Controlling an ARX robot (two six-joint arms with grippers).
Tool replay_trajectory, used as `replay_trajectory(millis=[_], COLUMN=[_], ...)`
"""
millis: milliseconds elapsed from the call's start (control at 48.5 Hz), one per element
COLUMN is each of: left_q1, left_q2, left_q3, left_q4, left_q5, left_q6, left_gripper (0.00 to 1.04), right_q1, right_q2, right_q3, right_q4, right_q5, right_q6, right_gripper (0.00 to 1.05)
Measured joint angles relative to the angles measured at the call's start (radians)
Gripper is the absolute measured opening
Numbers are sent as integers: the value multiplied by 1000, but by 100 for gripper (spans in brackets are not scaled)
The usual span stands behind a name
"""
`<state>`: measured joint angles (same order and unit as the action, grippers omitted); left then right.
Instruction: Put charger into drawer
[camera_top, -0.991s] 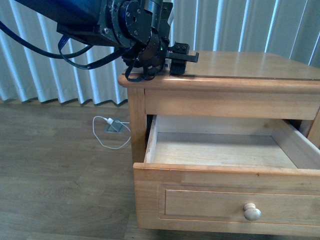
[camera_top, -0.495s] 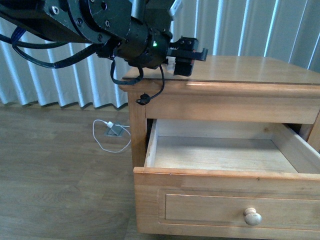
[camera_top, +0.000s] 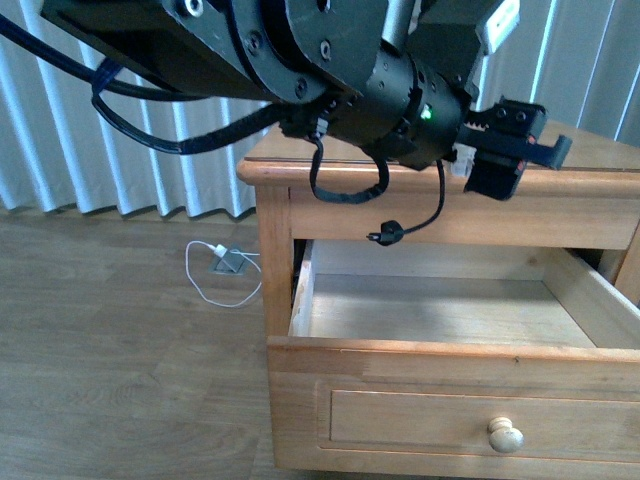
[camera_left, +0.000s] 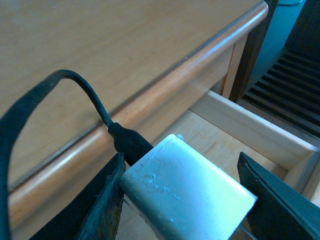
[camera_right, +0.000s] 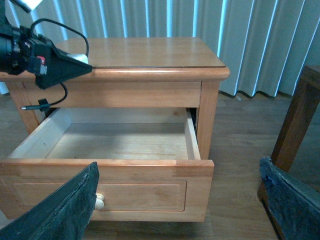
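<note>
Front view: the nightstand (camera_top: 560, 215) has its drawer (camera_top: 450, 352) wide open, and above it, by the top's front edge, the left gripper (camera_top: 510, 160) is clamped on the charger (camera_left: 190, 187). The block looks light, hard and slick, so flat sides are the spot. Its floppy cable (camera_top: 345, 190) and plug (camera_top: 385, 237) dangle. The right gripper (camera_right: 178, 167) gapes empty.

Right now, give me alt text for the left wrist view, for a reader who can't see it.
The left pincer grips the white charger block, with its black cable looping away. It is held over the open wooden drawer, just past the rounded front edge of the nightstand top.
</note>
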<state>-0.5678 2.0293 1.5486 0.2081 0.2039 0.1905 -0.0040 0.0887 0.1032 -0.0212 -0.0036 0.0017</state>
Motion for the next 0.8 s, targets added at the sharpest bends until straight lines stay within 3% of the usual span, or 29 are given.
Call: replay_trajectory(millis=[599, 805], left_q1=[-32, -23], left_q2=[172, 167], left_q3=[42, 31], left_q4=[-68, -74], left_q5=[-45, -57], left_q6=[42, 66], left_gripper=[61, 91], right_q1=[0, 0], right_q2=[0, 0], right_q3=[0, 0], right_q4=[0, 0], right_q5=[0, 0], right_q6=[0, 0], right_gripper=[96, 96])
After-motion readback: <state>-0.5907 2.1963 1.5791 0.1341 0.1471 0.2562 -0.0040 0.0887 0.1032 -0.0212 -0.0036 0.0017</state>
